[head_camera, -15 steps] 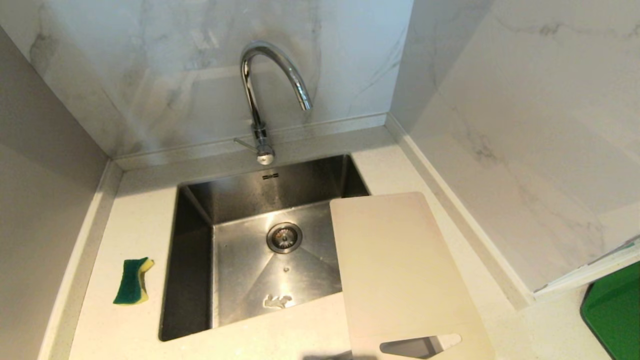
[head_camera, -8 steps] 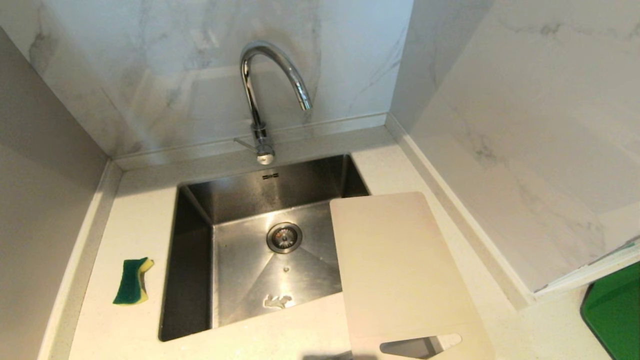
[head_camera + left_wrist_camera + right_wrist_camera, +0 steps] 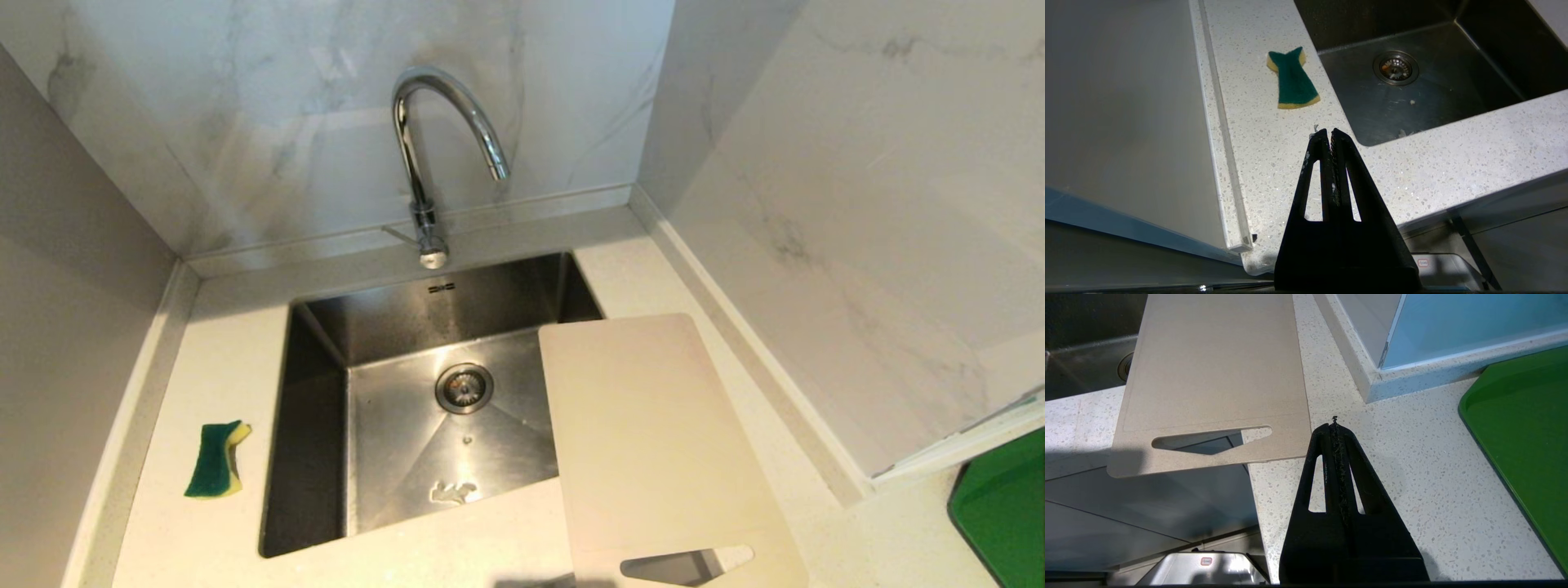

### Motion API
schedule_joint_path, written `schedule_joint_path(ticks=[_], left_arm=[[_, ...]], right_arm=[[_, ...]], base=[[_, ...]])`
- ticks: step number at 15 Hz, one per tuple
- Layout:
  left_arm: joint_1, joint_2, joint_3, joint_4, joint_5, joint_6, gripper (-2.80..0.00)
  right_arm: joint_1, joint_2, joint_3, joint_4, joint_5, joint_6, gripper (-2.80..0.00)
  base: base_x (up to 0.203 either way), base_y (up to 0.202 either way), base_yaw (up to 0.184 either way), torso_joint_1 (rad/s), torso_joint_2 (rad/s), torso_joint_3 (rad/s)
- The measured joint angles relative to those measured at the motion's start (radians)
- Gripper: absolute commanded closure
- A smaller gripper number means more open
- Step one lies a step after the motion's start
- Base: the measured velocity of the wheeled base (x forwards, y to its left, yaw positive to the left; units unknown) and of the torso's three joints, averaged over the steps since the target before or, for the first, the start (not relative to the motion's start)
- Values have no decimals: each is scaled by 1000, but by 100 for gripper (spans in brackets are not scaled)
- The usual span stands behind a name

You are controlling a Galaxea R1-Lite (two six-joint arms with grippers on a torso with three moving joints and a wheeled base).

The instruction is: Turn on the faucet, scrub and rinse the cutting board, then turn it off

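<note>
The faucet stands behind the sink, no water running, and the board lies flat on the table at the sink's right, partly overhanging the basin, its slotted end past the near table edge. A sponge lies left of the sink. The left end effector and right end effector hang above the near edge, both closed and empty.

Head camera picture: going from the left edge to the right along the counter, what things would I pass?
Green and yellow sponge → steel sink with its drain → cutting board overhanging the sink's right edge → green tray at the far right.
</note>
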Motion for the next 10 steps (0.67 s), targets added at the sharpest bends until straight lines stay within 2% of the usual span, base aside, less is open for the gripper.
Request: schedule_joint_path(ticks=[10], left_arm=[[0, 0, 0, 0, 1, -3, 0]], right_arm=[[0, 1, 0, -3, -2, 17, 0]], base=[[0, 0, 0, 0, 0, 0]])
